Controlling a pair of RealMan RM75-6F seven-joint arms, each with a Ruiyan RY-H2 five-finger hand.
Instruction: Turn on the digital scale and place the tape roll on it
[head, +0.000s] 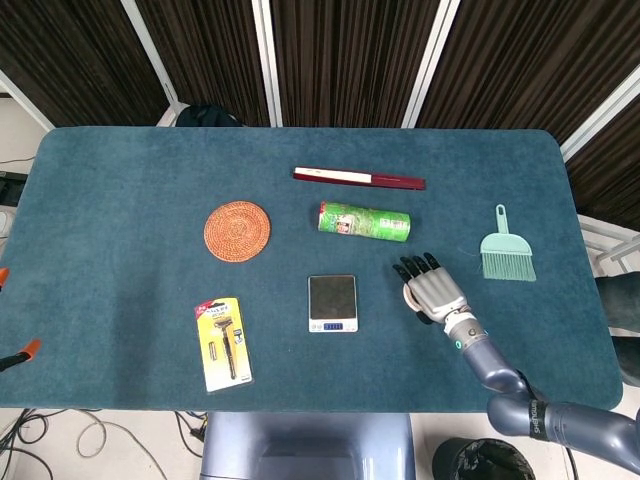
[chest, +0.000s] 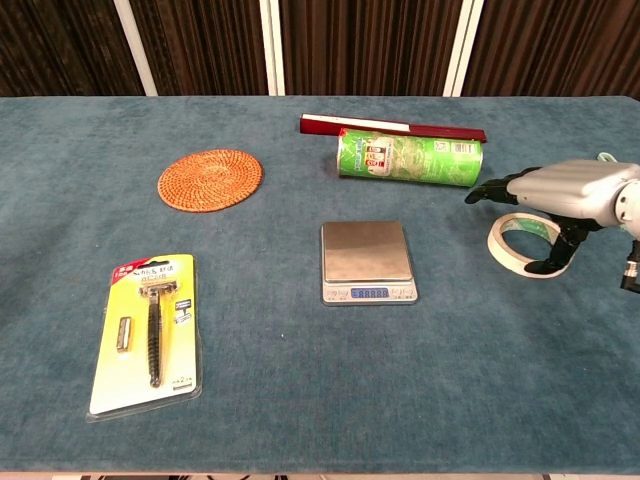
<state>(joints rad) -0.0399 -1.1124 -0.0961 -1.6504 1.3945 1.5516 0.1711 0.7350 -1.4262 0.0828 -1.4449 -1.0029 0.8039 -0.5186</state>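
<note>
The small silver digital scale (head: 332, 302) (chest: 366, 260) sits near the table's front middle, its blue display (chest: 372, 294) lit. To its right the white tape roll (chest: 500, 245) lies flat on the cloth. My right hand (head: 432, 290) (chest: 555, 190) hovers over the roll, fingers stretched out and apart, pointing towards the far left. Its thumb reaches down at the roll's right rim; nothing is held. In the head view the hand hides the roll. My left hand shows only at the head view's left edge.
A green can (head: 364, 221) (chest: 408, 158) lies on its side behind the scale, a long red box (head: 358, 179) (chest: 392, 126) beyond it. A woven coaster (head: 237, 231) and a yellow razor pack (head: 223, 342) lie left. A teal brush (head: 506, 248) lies right.
</note>
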